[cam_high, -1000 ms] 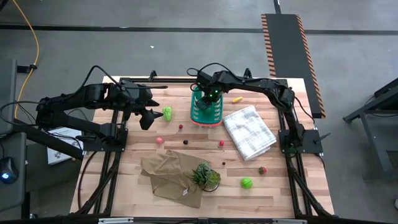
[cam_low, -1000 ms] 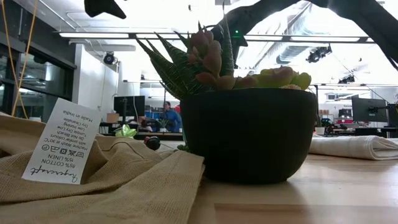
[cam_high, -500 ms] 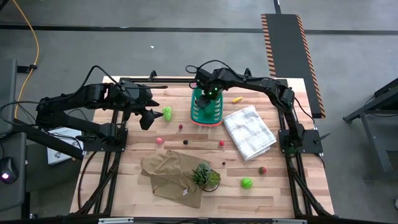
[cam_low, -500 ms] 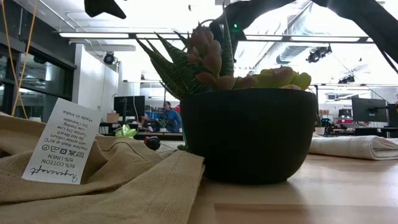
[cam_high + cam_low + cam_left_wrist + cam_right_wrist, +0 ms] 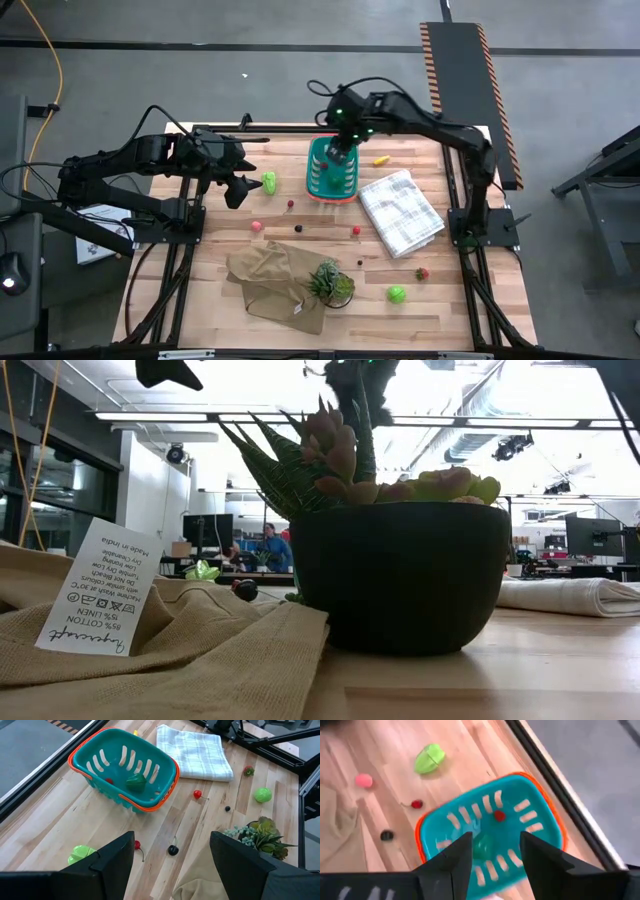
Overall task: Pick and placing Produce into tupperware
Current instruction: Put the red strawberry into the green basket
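Note:
The teal tupperware (image 5: 332, 178) stands near the table's far edge. It shows in the left wrist view (image 5: 125, 767) and in the right wrist view (image 5: 490, 840). A dark green piece (image 5: 135, 781) and a small red ball (image 5: 109, 781) lie on its floor. My right gripper (image 5: 337, 160) (image 5: 492, 865) hangs open above the tupperware, touching nothing. My left gripper (image 5: 242, 182) (image 5: 172, 865) waits open left of it, beside a light green lump (image 5: 268, 182). Other produce lies loose on the table: a yellow piece (image 5: 381, 159), a pink ball (image 5: 256, 226), red balls (image 5: 356, 231), a green lump (image 5: 397, 294).
A white checked folded cloth (image 5: 400, 210) lies right of the tupperware. A tan cloth (image 5: 270, 280) with a label (image 5: 95, 590) and a potted plant (image 5: 330, 283) (image 5: 400, 575) sit near the table's near edge. Bare wood lies between the tupperware and the tan cloth.
My right gripper has risen out of the tupperware and now hangs higher above it, its arm drawn up and toward the table's far edge. The tupperware has stayed in place.

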`<state>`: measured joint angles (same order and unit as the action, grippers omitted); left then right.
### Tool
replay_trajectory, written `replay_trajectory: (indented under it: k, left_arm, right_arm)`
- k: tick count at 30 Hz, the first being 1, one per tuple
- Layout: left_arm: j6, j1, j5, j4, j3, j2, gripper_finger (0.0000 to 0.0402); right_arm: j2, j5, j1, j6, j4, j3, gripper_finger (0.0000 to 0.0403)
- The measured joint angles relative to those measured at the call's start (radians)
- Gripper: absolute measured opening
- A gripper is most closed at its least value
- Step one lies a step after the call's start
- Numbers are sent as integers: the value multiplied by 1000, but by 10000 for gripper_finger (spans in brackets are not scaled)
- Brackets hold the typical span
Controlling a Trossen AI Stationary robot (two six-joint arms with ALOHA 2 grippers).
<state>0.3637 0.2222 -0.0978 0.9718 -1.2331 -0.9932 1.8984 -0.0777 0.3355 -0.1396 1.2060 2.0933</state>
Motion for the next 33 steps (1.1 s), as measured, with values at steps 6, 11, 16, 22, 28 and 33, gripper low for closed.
replay_trajectory:
  k: [6,11,16,22,28,33]
  left_arm:
    - [0,0,0,0,0,0,248]
    - [7,0,10,1,0,0,248]
    - [8,0,14,1,0,0,248]
    - [8,0,14,1,0,0,248]
    - [12,0,12,-12,0,0,248]
    - [73,0,11,-63,0,-4,248]
  right_arm:
    - [-119,-63,-45,10,74,-16,156]
    - [-275,-104,-89,-29,22,-192,156]
    - [-499,-106,-137,-179,-95,-507,156]
    - [-776,-104,-212,-443,-179,-863,156]
    - [-992,-97,-319,-693,-254,-1090,156]
    - [-1105,-61,-414,-779,-369,-1203,156]
